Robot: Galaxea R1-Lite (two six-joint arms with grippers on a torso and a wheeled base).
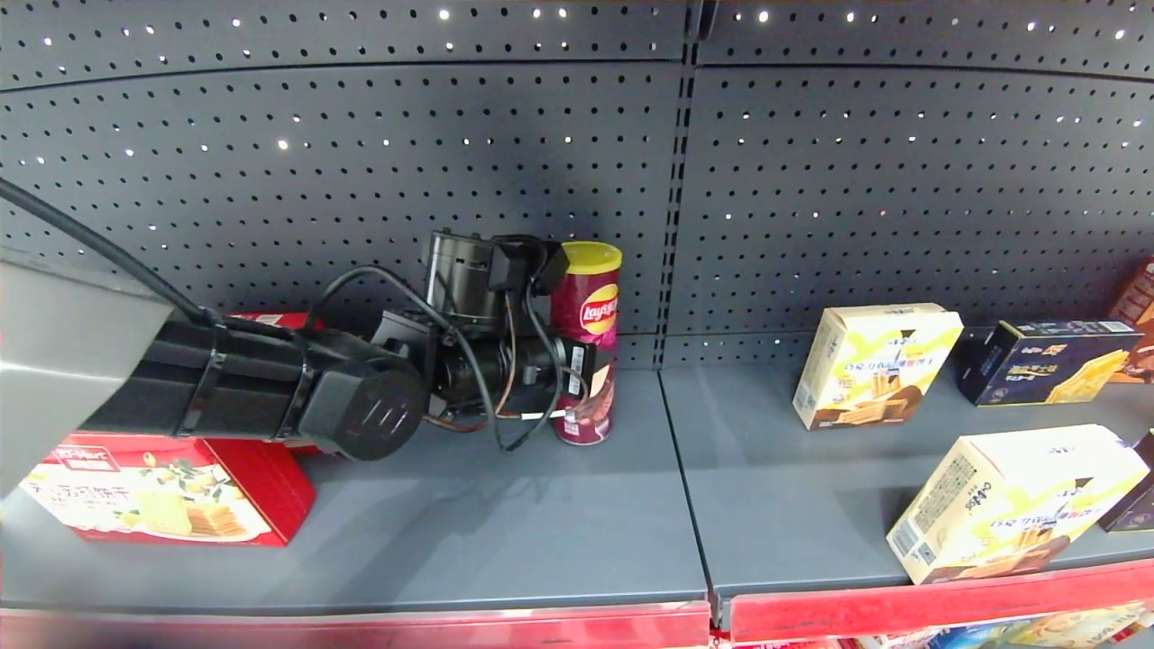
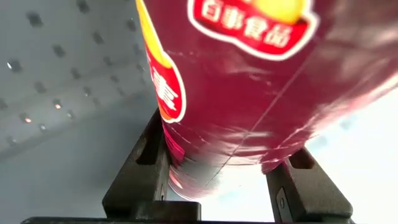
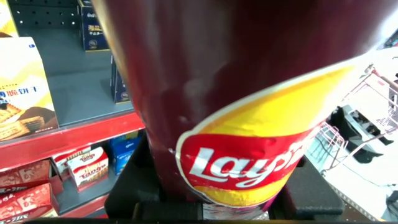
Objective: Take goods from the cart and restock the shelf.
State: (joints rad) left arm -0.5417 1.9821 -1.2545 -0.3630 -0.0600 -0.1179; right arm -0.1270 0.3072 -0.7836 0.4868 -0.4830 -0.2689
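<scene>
A maroon chips can [image 1: 588,306] with a yellow lid stands upright on the grey shelf [image 1: 541,505], close to the pegboard back wall. My left gripper [image 1: 584,379] is shut on the chips can around its lower half. In the left wrist view the chips can [image 2: 249,93] sits between the black fingers [image 2: 140,171] of the left gripper [image 2: 217,186]. In the right wrist view a second chips can [image 3: 249,93], maroon with a yellow and red logo, is held close to the camera with my right gripper [image 3: 217,208] shut on it.
A red biscuit box [image 1: 171,491] lies at the shelf's front left. Yellow boxes [image 1: 870,365] [image 1: 1010,500] and a dark blue box [image 1: 1046,361] fill the right bay. Bare shelf lies in front of the can. A wire cart [image 3: 354,118] stands behind the right-hand can.
</scene>
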